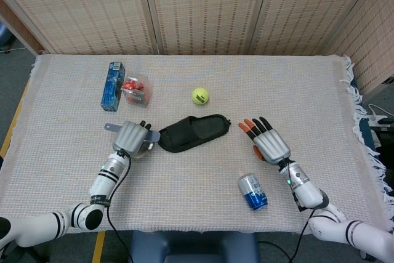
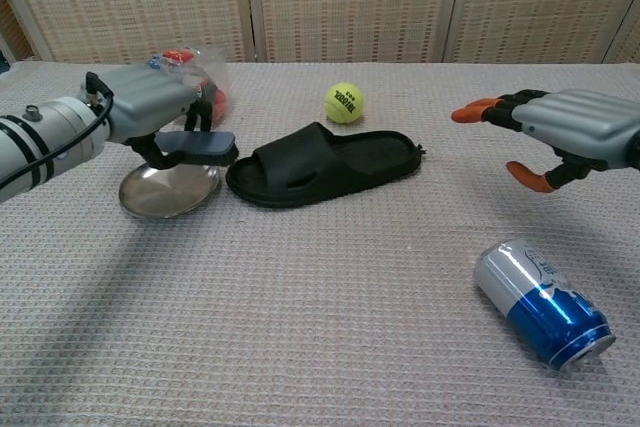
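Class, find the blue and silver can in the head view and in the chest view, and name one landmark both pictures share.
Head view: the can lies low, right of centre, near the table's front edge.
Chest view: the can lies on its side, lower right.
Shared landmark: the black slipper, with the tennis ball behind it.

Round steel dish (image 2: 165,190) left of black rubber slipper (image 2: 325,164); yellow tennis ball (image 2: 343,103) behind slipper; blue drink can (image 2: 541,304) front right, lying on woven tablecloth (image 2: 330,327).
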Tool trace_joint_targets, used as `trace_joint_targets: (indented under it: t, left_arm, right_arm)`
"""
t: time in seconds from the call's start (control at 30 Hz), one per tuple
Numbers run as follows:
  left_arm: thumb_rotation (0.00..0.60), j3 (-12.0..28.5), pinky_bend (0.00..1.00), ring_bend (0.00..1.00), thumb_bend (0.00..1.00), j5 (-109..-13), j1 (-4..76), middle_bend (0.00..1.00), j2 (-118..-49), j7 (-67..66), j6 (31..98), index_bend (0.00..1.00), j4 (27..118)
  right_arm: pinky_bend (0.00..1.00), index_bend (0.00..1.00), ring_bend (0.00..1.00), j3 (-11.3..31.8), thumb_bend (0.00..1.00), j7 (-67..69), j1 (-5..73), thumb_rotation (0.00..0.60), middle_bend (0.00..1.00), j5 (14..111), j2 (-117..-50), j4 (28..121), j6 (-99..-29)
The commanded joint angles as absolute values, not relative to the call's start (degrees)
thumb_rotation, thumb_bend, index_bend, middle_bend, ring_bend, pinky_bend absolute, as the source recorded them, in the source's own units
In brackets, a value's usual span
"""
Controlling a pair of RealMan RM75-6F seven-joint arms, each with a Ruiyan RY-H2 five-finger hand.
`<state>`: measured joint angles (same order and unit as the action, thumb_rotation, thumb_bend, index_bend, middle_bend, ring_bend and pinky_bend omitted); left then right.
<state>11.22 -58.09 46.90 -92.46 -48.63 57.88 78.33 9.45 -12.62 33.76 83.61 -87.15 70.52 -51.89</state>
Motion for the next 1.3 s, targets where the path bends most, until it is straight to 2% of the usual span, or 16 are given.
trace_joint_targets:
  t: [0.03,0.43,0.97,1.3]
  left_arm:
    - [0.6,12.4,0.94,0.67,0.42,-55.1,48.9,0.54,-94.8,-53.4,60.4,0.48,80.7]
    - [0.6,14.2,0.94,0.67,0.42,-49.2,54.0,0.54,-101.3,-58.3,60.3,0.47,77.7]
    - [0.6,15.8,0.94,0.67,0.42,-47.7,57.0,0.54,-104.5,-56.5,61.4,0.47,74.6]
    - [0.6,14.9,0.94,0.67,0.42,-48.5,58.3,0.55,-107.4,-57.6,63.1,0.48,70.9]
  right_arm:
    - [0.0,0.11,0.0,10.5,0.64,-14.0,36.3,0.6,0.0,81.5,-90.9,67.3,-49.7]
    - [0.0,0.14,0.0,10.9,0.86,-19.9,41.2,0.6,0.0,75.8,-96.3,61.7,-44.7]
    - [0.0,0.14,0.0,11.7,0.86,-22.1,44.6,0.6,0.0,70.0,-104.0,52.8,-43.4]
    - [0.0,0.14,0.0,10.8,0.86,-21.0,44.9,0.6,0.0,70.2,-104.0,53.3,-44.0]
